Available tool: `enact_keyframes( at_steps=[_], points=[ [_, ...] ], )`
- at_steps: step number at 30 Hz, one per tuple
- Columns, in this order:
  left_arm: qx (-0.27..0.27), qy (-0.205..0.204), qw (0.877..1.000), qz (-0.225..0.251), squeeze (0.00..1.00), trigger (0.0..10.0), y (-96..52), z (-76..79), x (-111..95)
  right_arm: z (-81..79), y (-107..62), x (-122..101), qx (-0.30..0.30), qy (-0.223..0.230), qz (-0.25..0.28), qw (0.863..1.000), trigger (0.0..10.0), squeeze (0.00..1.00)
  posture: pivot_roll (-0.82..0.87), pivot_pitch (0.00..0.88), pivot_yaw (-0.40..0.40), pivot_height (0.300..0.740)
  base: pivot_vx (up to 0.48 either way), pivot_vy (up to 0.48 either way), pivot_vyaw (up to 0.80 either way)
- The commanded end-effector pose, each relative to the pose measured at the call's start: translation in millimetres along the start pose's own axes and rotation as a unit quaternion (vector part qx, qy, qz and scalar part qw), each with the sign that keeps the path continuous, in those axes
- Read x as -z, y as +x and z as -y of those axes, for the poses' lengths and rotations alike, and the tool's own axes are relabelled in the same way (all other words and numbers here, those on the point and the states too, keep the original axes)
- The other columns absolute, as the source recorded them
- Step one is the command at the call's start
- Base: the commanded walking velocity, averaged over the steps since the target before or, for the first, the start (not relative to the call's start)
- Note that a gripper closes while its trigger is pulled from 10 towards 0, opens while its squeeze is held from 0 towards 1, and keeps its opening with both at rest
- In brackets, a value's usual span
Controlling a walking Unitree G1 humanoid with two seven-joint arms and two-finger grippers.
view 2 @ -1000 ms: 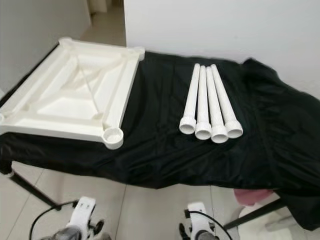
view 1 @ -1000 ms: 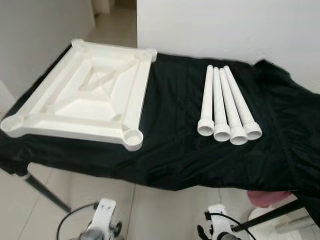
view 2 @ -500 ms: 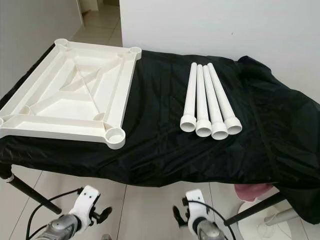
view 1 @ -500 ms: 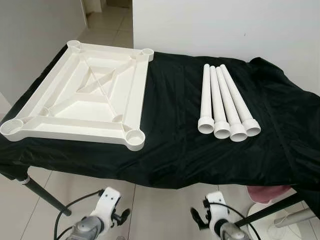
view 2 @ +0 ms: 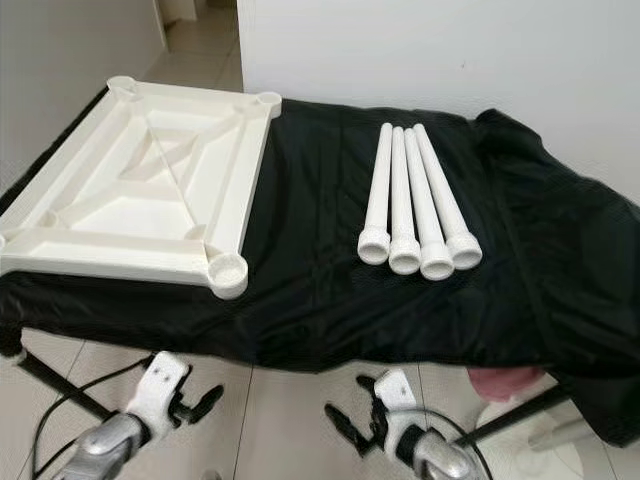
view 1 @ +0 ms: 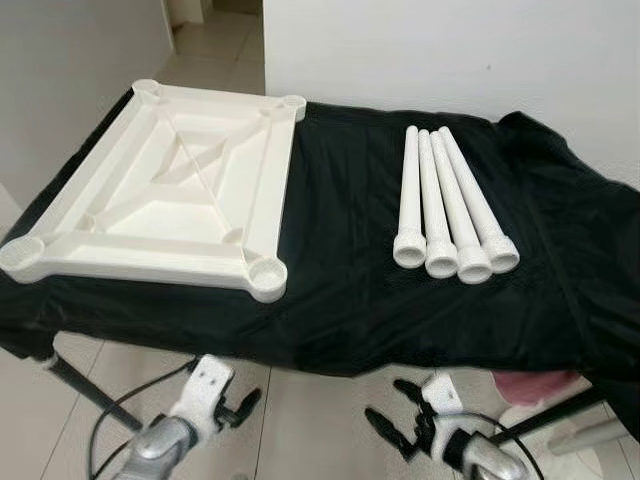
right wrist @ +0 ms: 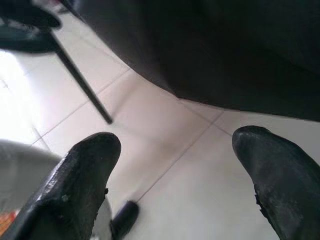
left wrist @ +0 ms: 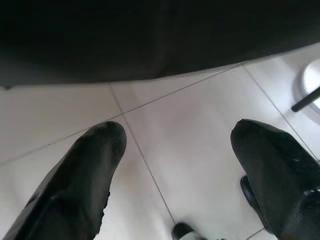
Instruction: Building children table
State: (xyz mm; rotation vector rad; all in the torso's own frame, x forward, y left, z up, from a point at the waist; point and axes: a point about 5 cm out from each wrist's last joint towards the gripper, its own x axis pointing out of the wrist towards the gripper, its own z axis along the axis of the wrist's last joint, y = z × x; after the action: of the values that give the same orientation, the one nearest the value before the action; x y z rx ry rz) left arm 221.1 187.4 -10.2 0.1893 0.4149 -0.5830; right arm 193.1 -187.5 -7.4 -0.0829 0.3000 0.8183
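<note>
A white plastic tabletop [view 1: 180,200] lies upside down on the left half of a black-draped table, a round leg socket [view 1: 267,272] at its near corner. Several white tube legs [view 1: 445,205] lie side by side right of the middle, flared ends toward me. Both grippers hang below the table's front edge, over the floor. My left gripper [view 1: 243,403] is open under the tabletop's near corner; its wrist view shows its fingers [left wrist: 95,165] wide apart over tiles. My right gripper [view 1: 392,410] is open below the legs, fingers [right wrist: 85,175] spread and empty.
The black cloth [view 1: 340,270] hangs over the table's front edge. A black stand leg [view 1: 75,385] slants to the floor at the left. A pink object [view 1: 530,385] and a metal frame sit at the lower right. A white wall rises behind the table.
Both arms have lifted a little toward the table's front edge. The right gripper's fingers now show more fully, spread apart. The tabletop and legs have not moved.
</note>
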Motion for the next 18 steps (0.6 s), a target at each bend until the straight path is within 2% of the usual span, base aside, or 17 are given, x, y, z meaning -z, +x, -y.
enact_keyframes(
  at_steps=[1, 2, 3, 4, 5, 6, 7, 9, 11, 12, 14, 15, 18],
  points=[
    [0.314, 0.017, 0.949, 0.01, 0.0, 10.0, -13.5, 28.2, -16.3, -1.1, -5.4, -15.8, -0.067, -0.021, 0.007, 0.998, 10.0, 0.0, 0.01, 0.004, -0.027, 0.74, 0.0, 0.0, 0.0],
    [0.314, 0.017, 0.949, 0.01, 0.0, 10.0, -13.5, 28.2, -16.3, -1.1, -5.4, -15.8, -0.067, -0.021, 0.007, 0.998, 10.0, 0.0, 0.01, 0.004, -0.027, 0.74, 0.0, 0.0, 0.0],
    [0.34, 0.028, 0.94, 0.017, 0.0, 10.0, -20.0, 27.8, -27.8, -0.7, -9.9, -26.0, -0.1, -0.034, 0.006, 0.994, 10.0, 0.0, 0.01, 0.004, -0.027, 0.74, 0.0, 0.0, 0.0],
    [0.34, 0.028, 0.94, 0.017, 0.0, 10.0, -20.0, 27.8, -27.8, -0.7, -9.9, -26.0, -0.1, -0.034, 0.006, 0.994, 10.0, 0.0, 0.01, 0.004, -0.027, 0.74, 0.0, 0.0, 0.0],
    [0.362, 0.04, 0.931, 0.024, 0.0, 10.0, -26.6, 26.6, -41.1, 0.9, -14.2, -38.2, -0.127, -0.052, 0.008, 0.991, 10.0, 0.0, 0.01, 0.004, -0.027, 0.74, 0.0, 0.0, 0.0],
    [0.362, 0.04, 0.931, 0.024, 0.0, 10.0, -26.6, 26.6, -41.1, 0.9, -14.2, -38.2, -0.127, -0.052, 0.008, 0.991, 10.0, 0.0, 0.01, 0.004, -0.027, 0.74, 0.0, 0.0, 0.0],
    [0.376, 0.049, 0.925, 0.032, 0.0, 10.0, -31.6, 25.9, -52.4, 2.2, -17.6, -49.2, -0.143, -0.064, 0.015, 0.988, 10.0, 0.0, 0.01, 0.004, -0.027, 0.74, 0.0, 0.0, 0.0],
    [0.376, 0.049, 0.925, 0.032, 0.0, 10.0, -31.6, 25.9, -52.4, 2.2, -17.6, -49.2, -0.143, -0.064, 0.015, 0.988, 10.0, 0.0, 0.01, 0.004, -0.027, 0.74, 0.0, 0.0, 0.0],
    [0.375, 0.05, 0.923, 0.071, 0.0, 10.0, -39.4, 21.1, -82.4, 5.6, -23.8, -78.7, -0.162, -0.07, 0.056, 0.983, 10.0, 0.0, 0.02, 0.005, -0.027, 0.74, 0.0, 0.0, 0.0],
    [0.375, 0.05, 0.923, 0.071, 0.0, 10.0, -39.4, 21.1, -82.4, 5.6, -23.8, -78.7, -0.162, -0.07, 0.056, 0.983, 10.0, 0.0, 0.02, 0.005, -0.027, 0.74, 0.0, 0.0, 0.0],
    [0.359, 0.044, 0.925, 0.115, 0.0, 10.0, -43.4, 13.9, -109.4, 8.8, -26.1, -107.0, -0.162, -0.065, 0.109, 0.979, 10.0, 0.0, 0.02, 0.0, -0.028, 0.74, 0.0, 0.0, 0.0],
    [0.359, 0.044, 0.925, 0.115, 0.0, 10.0, -43.4, 13.9, -109.4, 8.8, -26.1, -107.0, -0.162, -0.065, 0.109, 0.979, 10.0, 0.0, 0.02, 0.0, -0.028, 0.74, 0.0, 0.0, 0.0],
    [0.343, 0.037, 0.927, 0.145, 0.0, 10.0, -52.1, 0.9, -135.6, 16.1, -28.3, -141.5, -0.146, -0.057, 0.178, 0.971, 10.0, 0.0, 0.02, 0.0, -0.029, 0.74, 0.0, 0.0, 0.0]
  ],
)
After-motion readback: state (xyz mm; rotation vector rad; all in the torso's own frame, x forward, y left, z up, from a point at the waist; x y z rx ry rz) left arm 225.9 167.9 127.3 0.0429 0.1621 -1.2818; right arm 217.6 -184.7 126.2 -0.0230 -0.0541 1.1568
